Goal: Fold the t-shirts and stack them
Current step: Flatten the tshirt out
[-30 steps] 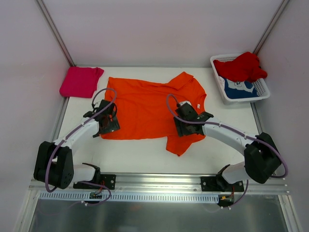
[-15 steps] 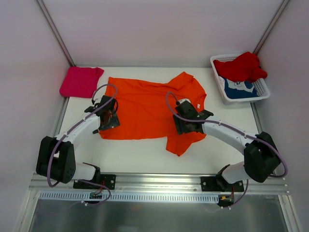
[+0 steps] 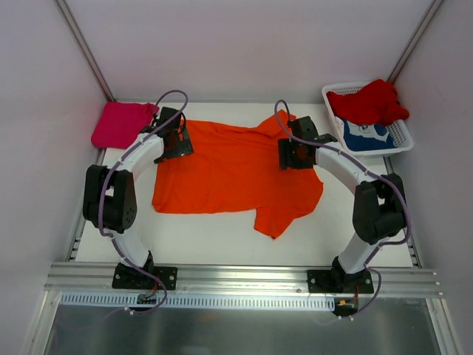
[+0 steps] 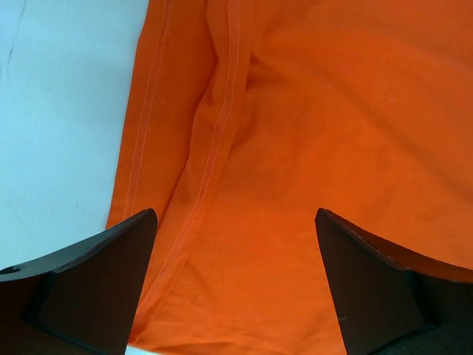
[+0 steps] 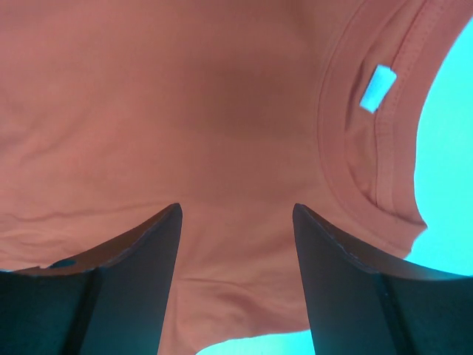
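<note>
The orange t-shirt (image 3: pixel 229 174) lies spread flat mid-table, hem to the left and collar to the right. My left gripper (image 3: pixel 175 139) hovers open over the middle of its left hem; in the left wrist view the gripper (image 4: pixel 235 212) straddles the stitched hem (image 4: pixel 218 126) with nothing held. My right gripper (image 3: pixel 295 153) stands open over the far right part near the collar; in the right wrist view the gripper (image 5: pixel 236 207) has only flat cloth between its fingers, the collar with its white tag (image 5: pixel 377 87) to the right. A pink t-shirt (image 3: pixel 122 124) lies folded at the far left. A red t-shirt (image 3: pixel 367 102) and a blue one (image 3: pixel 366 137) are in the basket.
The white lattice basket (image 3: pixel 405 137) stands at the far right corner. Enclosure walls with metal posts close in the back and sides. Bare white tabletop (image 3: pixel 222 237) runs between the shirt and the arm bases.
Both arms have swung away from the near side toward the shirt's far edge, the left to the middle of the hem, the right up beside the collar. Both grippers stayed open.
</note>
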